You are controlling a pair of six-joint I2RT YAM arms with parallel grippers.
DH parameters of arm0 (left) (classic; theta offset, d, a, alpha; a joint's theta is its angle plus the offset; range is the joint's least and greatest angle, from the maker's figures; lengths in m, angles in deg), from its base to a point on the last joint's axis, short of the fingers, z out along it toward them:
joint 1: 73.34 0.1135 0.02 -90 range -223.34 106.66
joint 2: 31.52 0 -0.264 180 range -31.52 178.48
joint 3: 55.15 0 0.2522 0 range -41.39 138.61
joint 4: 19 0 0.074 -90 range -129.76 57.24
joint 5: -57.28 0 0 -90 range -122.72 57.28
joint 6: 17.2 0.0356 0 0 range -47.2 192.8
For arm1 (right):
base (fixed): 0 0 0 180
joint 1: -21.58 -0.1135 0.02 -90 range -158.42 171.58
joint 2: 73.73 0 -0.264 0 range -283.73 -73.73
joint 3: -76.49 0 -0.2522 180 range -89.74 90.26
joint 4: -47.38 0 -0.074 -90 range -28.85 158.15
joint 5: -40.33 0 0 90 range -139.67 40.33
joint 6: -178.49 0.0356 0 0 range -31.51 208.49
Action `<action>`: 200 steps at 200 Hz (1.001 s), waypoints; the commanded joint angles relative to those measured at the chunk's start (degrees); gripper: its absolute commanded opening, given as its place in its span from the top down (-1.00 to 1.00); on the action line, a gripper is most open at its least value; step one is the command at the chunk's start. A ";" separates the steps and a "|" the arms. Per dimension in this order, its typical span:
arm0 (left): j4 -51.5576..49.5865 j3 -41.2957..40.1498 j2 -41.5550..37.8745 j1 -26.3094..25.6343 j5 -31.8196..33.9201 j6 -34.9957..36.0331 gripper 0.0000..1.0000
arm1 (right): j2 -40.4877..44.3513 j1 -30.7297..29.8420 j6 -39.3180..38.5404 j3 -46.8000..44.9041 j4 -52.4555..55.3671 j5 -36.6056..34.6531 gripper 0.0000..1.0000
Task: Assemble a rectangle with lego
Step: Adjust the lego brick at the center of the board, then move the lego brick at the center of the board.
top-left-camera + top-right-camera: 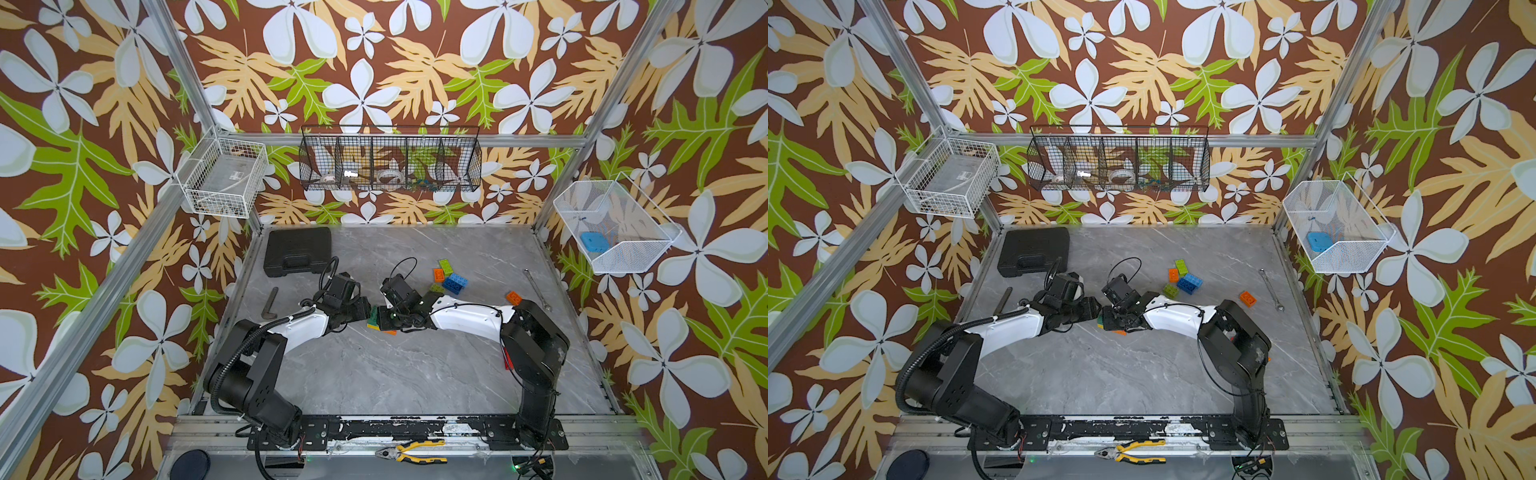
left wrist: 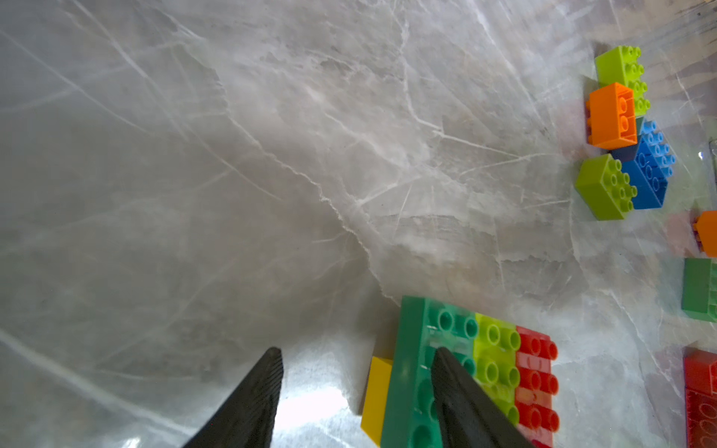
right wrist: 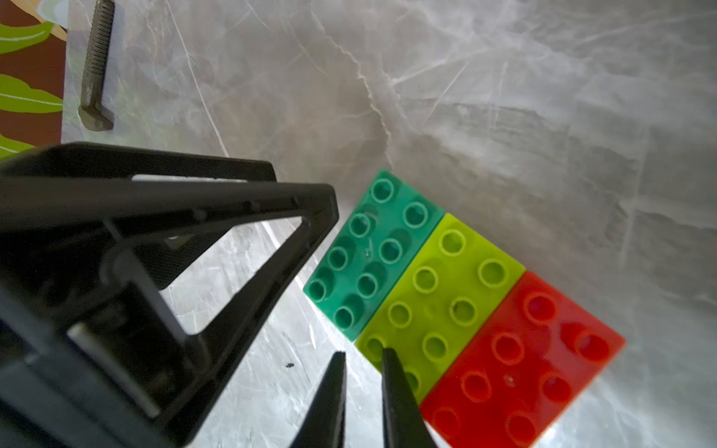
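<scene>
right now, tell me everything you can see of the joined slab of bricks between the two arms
The slab is three glossy plastic eight-stud bricks set side by side, dark green, lime, red, studs up, lying flat on the grey marbled table. A yellow brick shows lower down at the green edge. The left pincer stands open with one finger over the green brick; the right pincer, narrowly parted, sits at the lime brick's corner. Contact can't be confirmed.
</scene>
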 commanded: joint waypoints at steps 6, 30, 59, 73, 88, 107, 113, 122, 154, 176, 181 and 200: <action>0.44 -0.43 -0.40 -0.05 -0.10 -0.21 -0.27 | -0.08 -0.96 -2.25 1.09 2.45 -2.40 0.67; 0.28 -1.16 -1.38 -0.04 0.12 -0.33 -0.27 | -0.55 -2.35 -3.82 1.86 4.03 -3.22 0.66; 0.07 -1.62 -2.10 -0.01 0.47 -0.43 -0.27 | -0.86 -3.37 -5.81 2.33 5.57 -4.58 0.66; 0.16 -1.63 -2.20 -0.05 0.51 -0.56 -0.27 | -1.17 -3.37 -6.23 2.33 5.89 -4.63 0.66; 0.08 -1.51 -2.28 -0.05 0.38 -0.70 -0.27 | -0.99 -3.37 -6.65 2.33 5.36 -3.32 0.66; -0.48 -1.38 -3.17 0.02 0.81 -0.76 -0.27 | 1.92 -3.37 -7.27 3.04 4.51 -1.52 0.62; -0.76 -1.36 -3.58 -0.05 1.07 -0.61 -0.27 | 3.21 -3.37 -7.40 3.33 4.89 -1.61 0.59; -1.24 -1.34 -4.22 -0.03 1.41 -0.42 -0.28 | 5.46 -3.13 -6.61 2.84 5.16 -2.29 0.51; -2.33 -1.33 -5.85 -0.05 1.52 -0.43 -0.32 | 13.06 2.09 5.63 -9.99 -1.42 2.01 0.09; -3.49 -1.36 -7.43 -0.05 2.33 -0.55 -0.36 | 16.40 3.66 11.14 -15.88 -4.40 1.67 -0.22; -3.89 -1.36 -7.91 -0.05 2.63 -0.43 -0.36 | 16.57 4.10 11.89 -16.66 -4.83 1.75 -0.27; -4.90 -1.10 -9.68 -0.05 3.67 0.03 -0.37 | 15.74 6.14 14.66 -19.81 -9.50 4.82 -0.37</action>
